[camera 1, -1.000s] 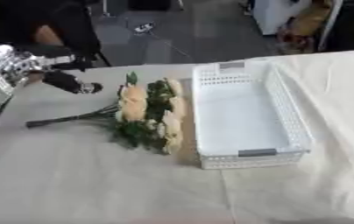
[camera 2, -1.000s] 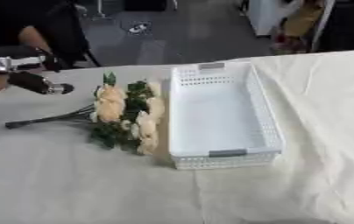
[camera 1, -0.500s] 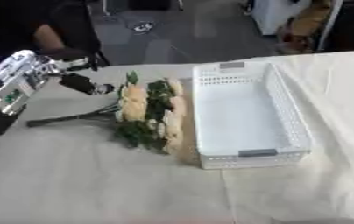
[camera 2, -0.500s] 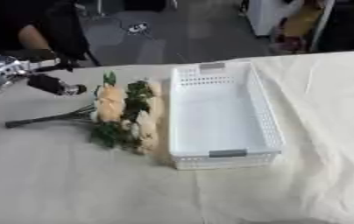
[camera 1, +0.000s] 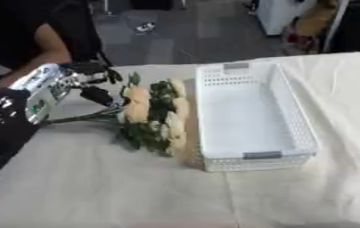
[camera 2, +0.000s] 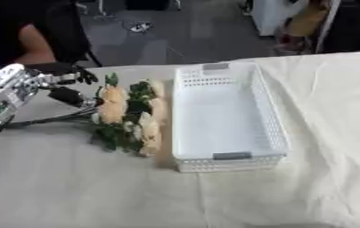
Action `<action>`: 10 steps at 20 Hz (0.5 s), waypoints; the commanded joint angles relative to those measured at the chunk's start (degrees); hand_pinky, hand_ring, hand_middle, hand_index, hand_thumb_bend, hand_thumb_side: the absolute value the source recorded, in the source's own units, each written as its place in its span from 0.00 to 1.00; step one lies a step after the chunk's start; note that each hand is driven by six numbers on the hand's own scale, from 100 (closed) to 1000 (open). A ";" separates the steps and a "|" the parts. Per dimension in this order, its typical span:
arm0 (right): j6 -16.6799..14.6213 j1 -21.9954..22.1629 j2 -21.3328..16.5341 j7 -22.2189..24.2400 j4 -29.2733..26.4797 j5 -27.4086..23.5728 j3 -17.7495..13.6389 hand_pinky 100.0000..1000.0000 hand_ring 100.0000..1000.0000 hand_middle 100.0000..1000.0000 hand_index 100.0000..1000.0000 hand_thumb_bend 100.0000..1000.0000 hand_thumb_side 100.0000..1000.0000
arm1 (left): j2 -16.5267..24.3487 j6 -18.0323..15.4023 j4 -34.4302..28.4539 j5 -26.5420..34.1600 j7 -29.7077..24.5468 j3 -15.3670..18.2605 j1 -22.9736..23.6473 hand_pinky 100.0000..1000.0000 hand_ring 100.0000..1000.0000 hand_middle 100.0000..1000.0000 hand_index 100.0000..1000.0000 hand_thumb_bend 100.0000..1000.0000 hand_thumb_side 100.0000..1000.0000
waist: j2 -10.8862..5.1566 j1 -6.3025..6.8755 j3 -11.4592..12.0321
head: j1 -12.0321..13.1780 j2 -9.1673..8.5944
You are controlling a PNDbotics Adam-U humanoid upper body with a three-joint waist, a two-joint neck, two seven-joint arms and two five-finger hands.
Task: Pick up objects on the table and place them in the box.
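Cream cloth covers the surface [camera 1: 97, 187], with flowers [camera 1: 156, 118] lying just left of the white box [camera 1: 249, 116]. From the left, the left hand [camera 1: 62, 82] reaches in, fingers [camera 1: 97, 95] spread, tips at the blooms. It has moved closer than a second ago.

Head stereo pair, looking down together.

A pale cream cloth [camera 1: 97, 187] covers the table, lying in soft creases toward the right side. Beyond the far edge is a grey floor [camera 1: 175, 31] with a small white and dark thing [camera 1: 145, 27] lying on it, perhaps a tool or cable end. A white cabinet [camera 1: 280, 13] stands at the top right.
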 commanded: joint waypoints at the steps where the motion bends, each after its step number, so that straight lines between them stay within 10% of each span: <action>1: -0.19 -0.88 -0.95 0.08 -0.90 -0.20 -0.17 0.69 0.76 0.83 0.98 0.00 0.36 | 0.88 -1.24 0.49 -0.73 -0.85 -0.58 -1.01 0.96 0.85 0.80 0.93 0.84 0.79 | -0.21 -0.20 -0.11 | 0.38 -0.08; 10: -0.22 -0.94 -1.09 0.12 -0.90 -0.23 -0.10 0.69 0.76 0.83 0.98 0.00 0.36 | 1.97 -3.93 1.93 -1.54 -4.97 -2.36 -1.29 0.99 0.86 0.80 0.92 0.84 0.75 | -0.22 -0.11 -0.23 | 0.50 -0.08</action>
